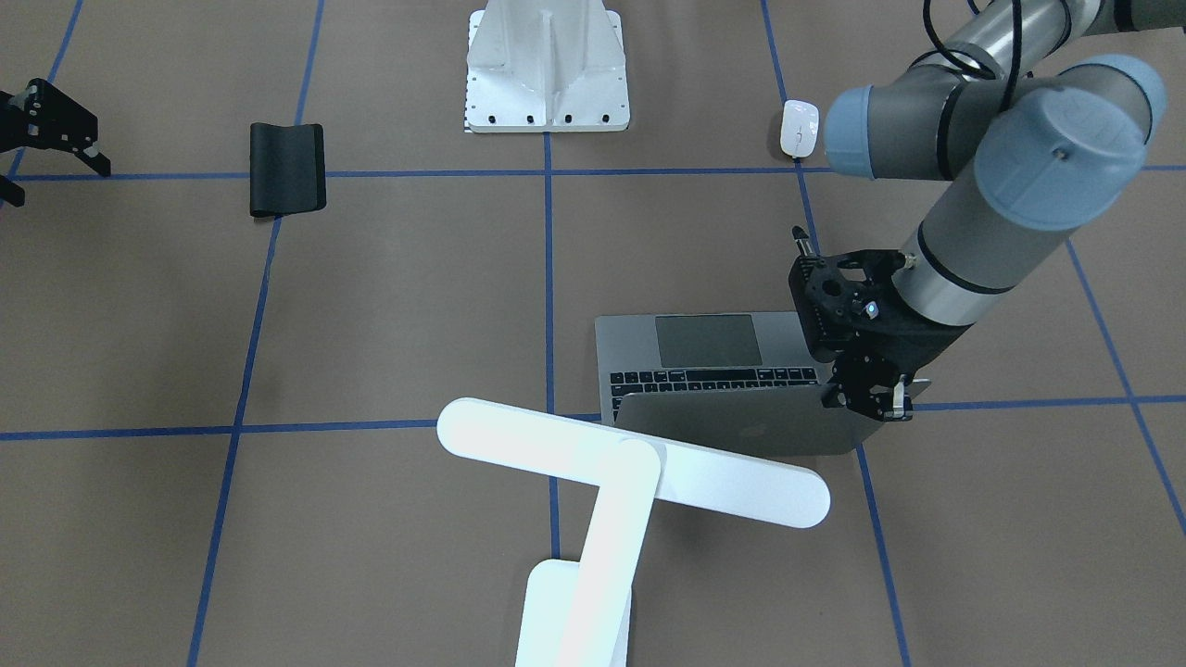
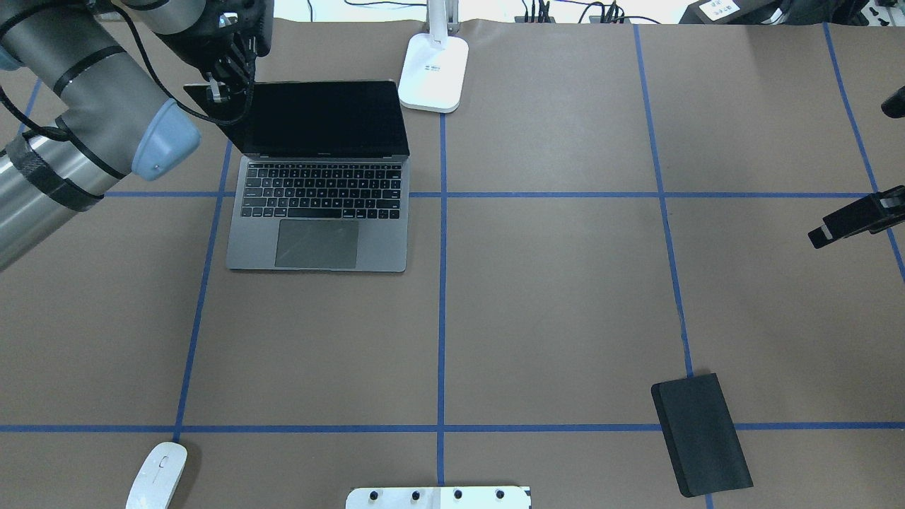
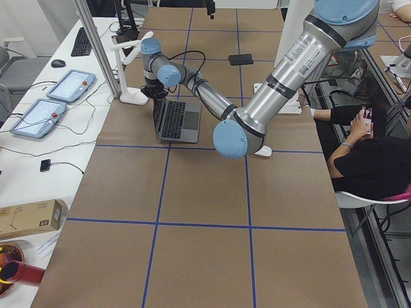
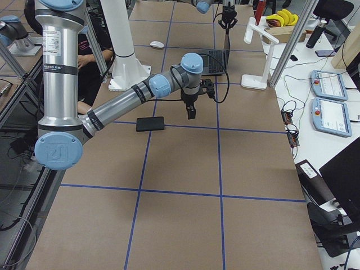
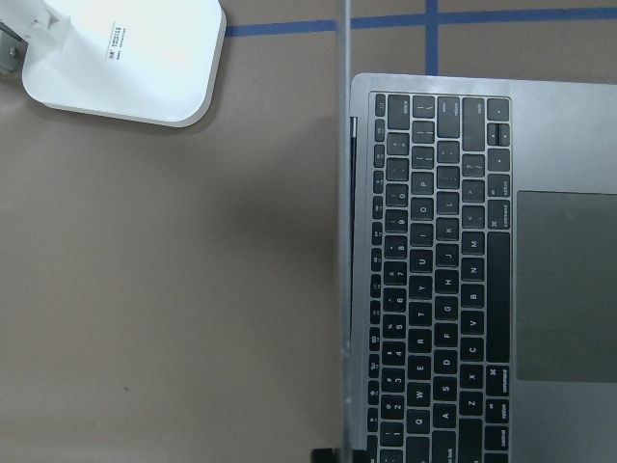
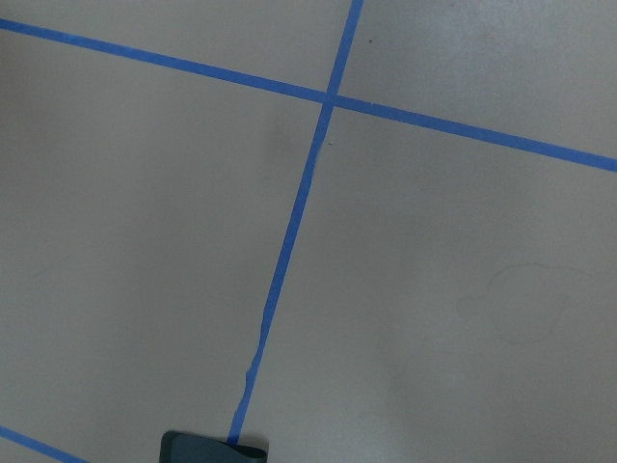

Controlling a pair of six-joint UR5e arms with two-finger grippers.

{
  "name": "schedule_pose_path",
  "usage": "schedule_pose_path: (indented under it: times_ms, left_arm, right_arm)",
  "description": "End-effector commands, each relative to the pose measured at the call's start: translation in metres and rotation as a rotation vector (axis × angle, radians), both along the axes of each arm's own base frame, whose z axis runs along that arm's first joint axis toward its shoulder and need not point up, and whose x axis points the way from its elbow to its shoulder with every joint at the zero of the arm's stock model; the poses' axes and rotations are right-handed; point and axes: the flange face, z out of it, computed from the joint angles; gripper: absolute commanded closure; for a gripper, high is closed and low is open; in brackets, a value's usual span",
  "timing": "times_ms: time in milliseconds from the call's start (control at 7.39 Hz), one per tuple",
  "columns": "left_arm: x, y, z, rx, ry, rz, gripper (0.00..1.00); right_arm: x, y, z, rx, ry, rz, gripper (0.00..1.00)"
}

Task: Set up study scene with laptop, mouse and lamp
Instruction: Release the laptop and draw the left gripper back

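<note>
The grey laptop (image 2: 318, 212) stands open left of the table's middle, its dark screen upright. My left gripper (image 2: 219, 85) is shut on the far-left corner of the lid; in the left wrist view the lid (image 5: 344, 241) runs edge-on through the middle. The white lamp (image 1: 630, 463) stands just beyond the laptop, its base (image 2: 433, 71) at the far edge. The white mouse (image 2: 157, 475) lies at the near left, apart from both arms. My right gripper (image 1: 56, 181) hangs open above the table's right side, holding nothing.
A flat black pad (image 2: 701, 433) lies at the near right, below the right arm. The white bolted pedestal (image 1: 547, 69) stands at the near middle edge. Blue tape lines (image 2: 442, 283) cross the brown table. A seated person (image 3: 372, 154) is beside the table.
</note>
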Motion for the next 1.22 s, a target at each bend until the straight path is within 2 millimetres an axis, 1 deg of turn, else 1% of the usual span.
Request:
schedule_pose_path:
  times_ms: [0,135,270,406,541,676,811,947,1082]
  left_arm:
    - [0.002,0.0,0.0,0.006,0.004,0.003,0.76]
    - [0.001,0.0,0.0,0.004,0.006,0.0,0.05]
    - [-0.001,0.005,-0.01,-0.022,0.028,-0.032,0.01]
    - [-0.009,0.015,-0.023,-0.06,0.061,-0.079,0.01]
    - [-0.023,0.026,-0.035,-0.062,0.086,-0.104,0.0]
    - [-0.032,0.034,-0.032,-0.093,0.101,-0.137,0.0]
    - [-0.047,0.055,-0.029,-0.152,0.132,-0.195,0.0]
    - [-0.065,0.084,-0.014,-0.235,0.157,-0.257,0.0]
    - [-0.082,0.112,0.012,-0.381,0.175,-0.354,0.0]
  right_arm:
    - [0.0,0.0,0.001,-0.003,0.001,0.0,0.0]
    - [-0.001,-0.001,0.002,-0.004,0.002,-0.002,0.0]
    - [-0.001,-0.002,0.001,-0.003,0.001,0.0,0.0]
    - [-0.001,-0.002,0.0,-0.008,-0.002,0.0,0.0]
    - [-0.004,-0.001,-0.003,-0.041,-0.018,0.011,0.0]
    - [-0.02,0.001,-0.009,-0.09,-0.025,0.018,0.0]
    - [-0.047,0.006,-0.016,-0.125,-0.02,0.0,0.0]
    - [-0.079,0.02,-0.017,-0.172,-0.006,-0.033,0.0]
    - [-0.109,0.034,-0.016,-0.234,0.014,-0.048,0.0]
